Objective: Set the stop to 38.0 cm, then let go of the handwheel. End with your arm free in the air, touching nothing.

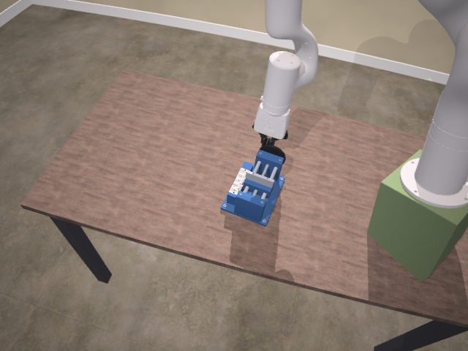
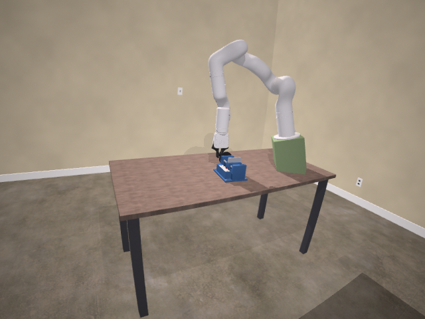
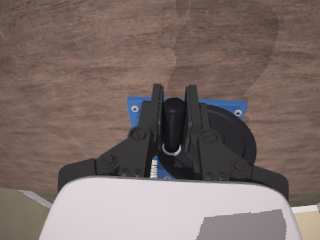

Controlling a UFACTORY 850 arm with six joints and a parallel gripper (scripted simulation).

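Handwheel knob (image 3: 175, 124) between hand (image 3: 175, 120) fingers (clamped)

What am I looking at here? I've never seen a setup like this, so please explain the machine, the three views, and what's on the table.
The machine is one white robot arm bolted to a green block at a corner of a wooden table. One picture looks down from above the table, one is taken from across the room, and one comes from a camera on the arm's wrist, looking down past its claw.

On the table sits a small blue device with grey rods and a grey bar that slides along them, the stop. A marked strip runs along one side. At the end nearest the arm is a black handwheel with a knob sticking out.

The claw is shut on that knob, one black finger on each side, so the wheel is not yet released.
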